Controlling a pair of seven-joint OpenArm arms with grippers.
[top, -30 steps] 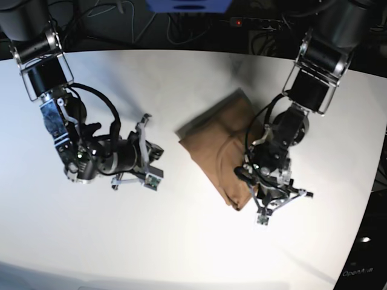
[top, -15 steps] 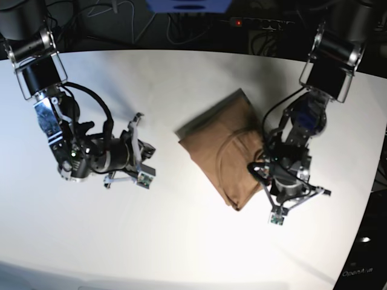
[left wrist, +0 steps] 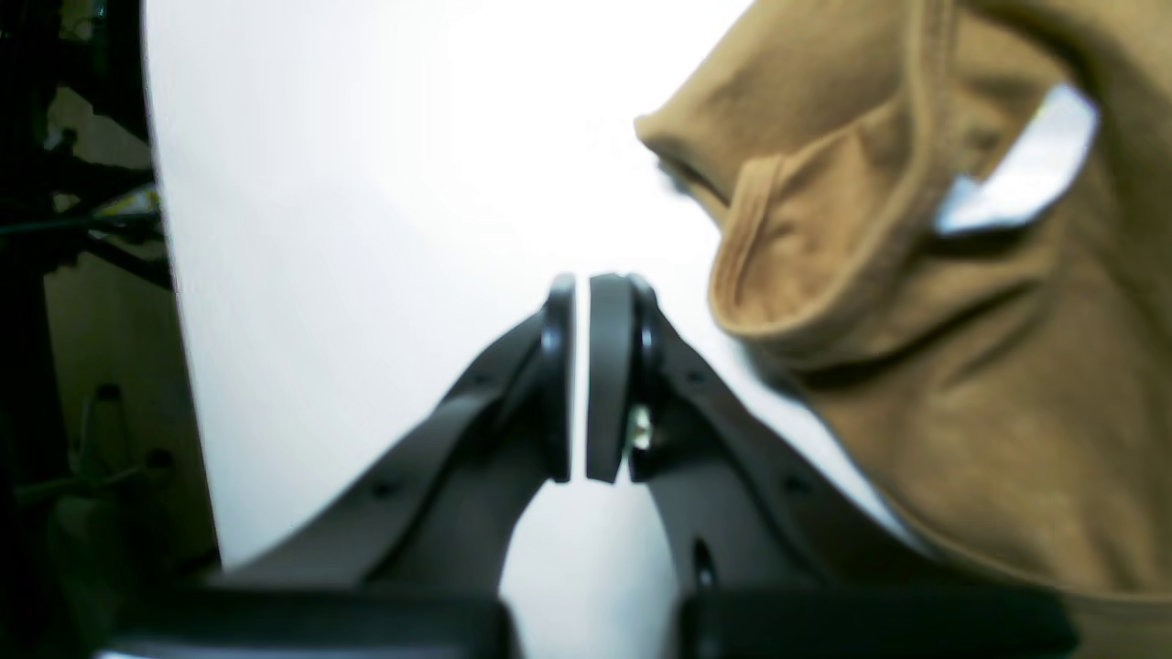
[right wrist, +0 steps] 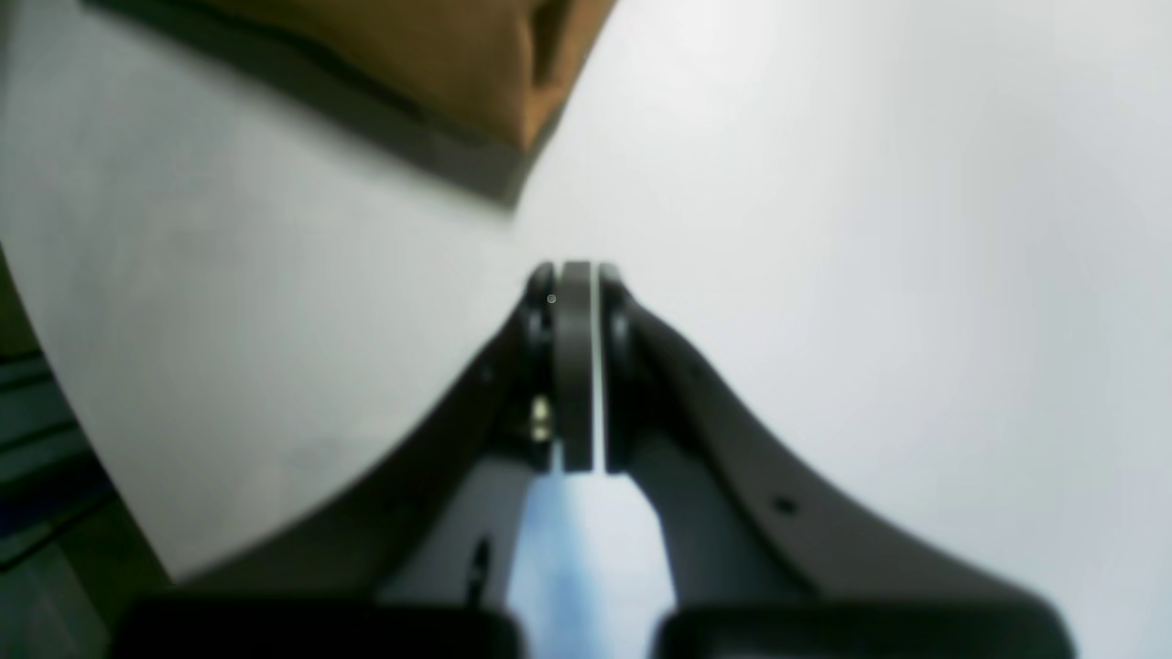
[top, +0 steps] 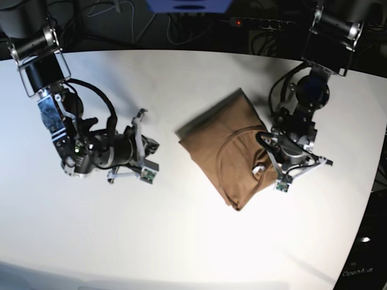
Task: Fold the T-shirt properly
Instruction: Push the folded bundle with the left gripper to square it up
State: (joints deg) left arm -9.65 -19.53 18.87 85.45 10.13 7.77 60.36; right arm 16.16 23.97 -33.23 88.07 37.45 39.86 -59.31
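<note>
T-shirt (top: 225, 151) lies folded on our white surface (top: 181, 241); both our left fingers (left wrist: 612, 366) and right fingers (right wrist: 575, 366) are closed, empty.

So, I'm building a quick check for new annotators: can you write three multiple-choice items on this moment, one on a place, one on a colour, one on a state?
1. Where does the T-shirt lie on the white table?
A. nearer the left gripper
B. nearer the right gripper
C. hanging off the edge

2. What colour is the T-shirt?
A. blue
B. tan-brown
C. black

3. How do both grippers stand?
A. shut, empty
B. wide open
C. clamped on cloth

Key: 1 A, the base view shows the left gripper at its edge; 2 B, plain in every view; 3 A, wrist views show pads together, nothing between.
</note>
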